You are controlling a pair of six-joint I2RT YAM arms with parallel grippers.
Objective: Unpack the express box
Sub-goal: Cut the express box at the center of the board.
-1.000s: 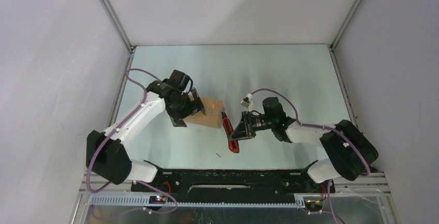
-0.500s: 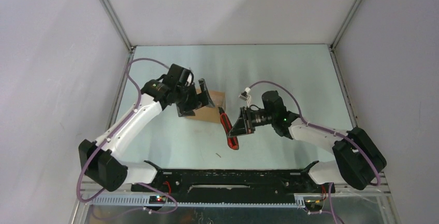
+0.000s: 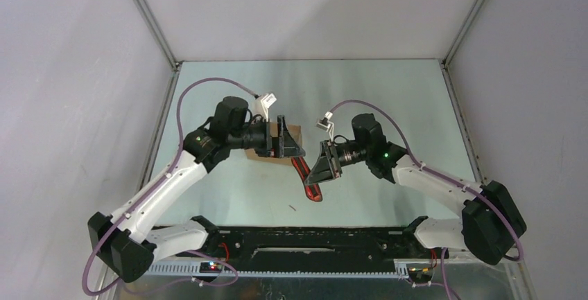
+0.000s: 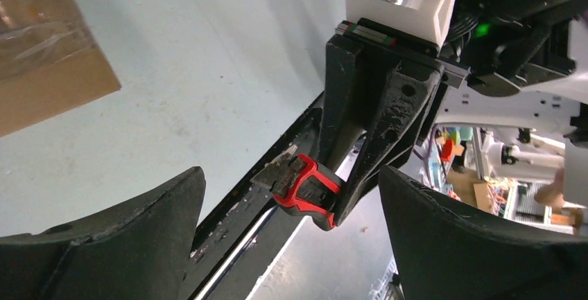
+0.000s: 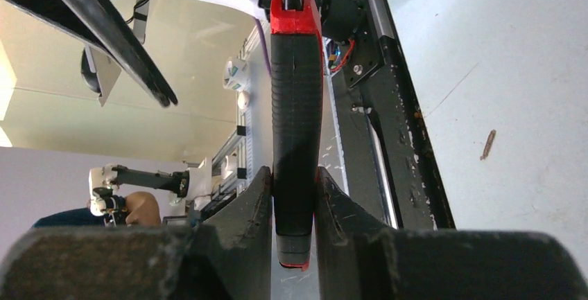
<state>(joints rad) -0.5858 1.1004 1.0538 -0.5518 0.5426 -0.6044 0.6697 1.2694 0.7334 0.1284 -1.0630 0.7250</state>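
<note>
**Top view.** Left gripper [image 3: 288, 140]: jaws spread wide and empty. Within the last second it has swung off the express box [image 3: 294, 132] to face the right gripper [image 3: 320, 170]. The box sits on the tabletop [image 3: 374, 99] left of centre, partly hidden beneath the left gripper. Right jaws are closed on the utility knife [image 3: 312, 190] (red and black). Judgement: the box is released and a knife handover or regrasp looks likely, so cutting has not begun.

**Left wrist view.** Box corner with clear tape across it, contents unseen. The knife's nose is framed between the open jaws.

**Right wrist view.** Knife handle pinched firmly.

express box [image 3: 294, 134] left, utility knife [image 3: 311, 188] right
</note>
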